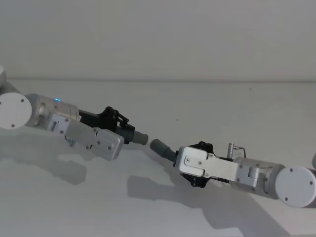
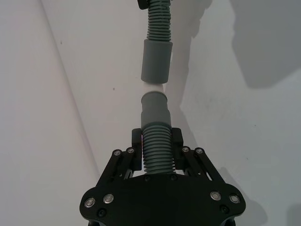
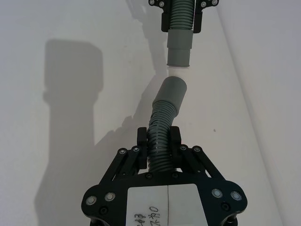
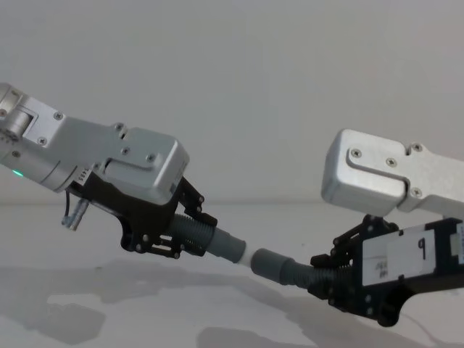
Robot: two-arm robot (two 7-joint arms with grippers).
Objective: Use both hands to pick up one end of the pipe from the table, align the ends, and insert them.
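Two arms of mine reach inward over the table (image 1: 207,103), each holding one hose piece clear of the surface, their shadows lying on it below. My left gripper (image 4: 190,233) slopes down toward the middle, its black fingers (image 2: 137,141) closed against the ribbed body of the shorter hose piece (image 2: 155,150). My right gripper (image 4: 328,270) comes in from the opposite side, lower, tilted down a little, its fingers (image 3: 141,141) clamped on the ribs of the longer hose piece (image 3: 160,141), which bends to one side past the grip.

Both hoses are dark grey with close, even corrugations, ending in smooth cylindrical cuffs. The left cuff (image 4: 226,246) carries a narrow white tip (image 4: 246,258); the right cuff (image 4: 270,263) is a plain round socket. In the chest view the white tip sits right at the socket's mouth, nearly touching. I cannot tell whether it has entered. In the left wrist view the two cuffs stand almost in line; in the right wrist view my socket (image 3: 170,94) leans slightly off the axis of the other cuff (image 3: 179,49).

The table is matte white and bare around the joint, its far edge meeting a plain pale wall (image 1: 158,34) well behind both arms.
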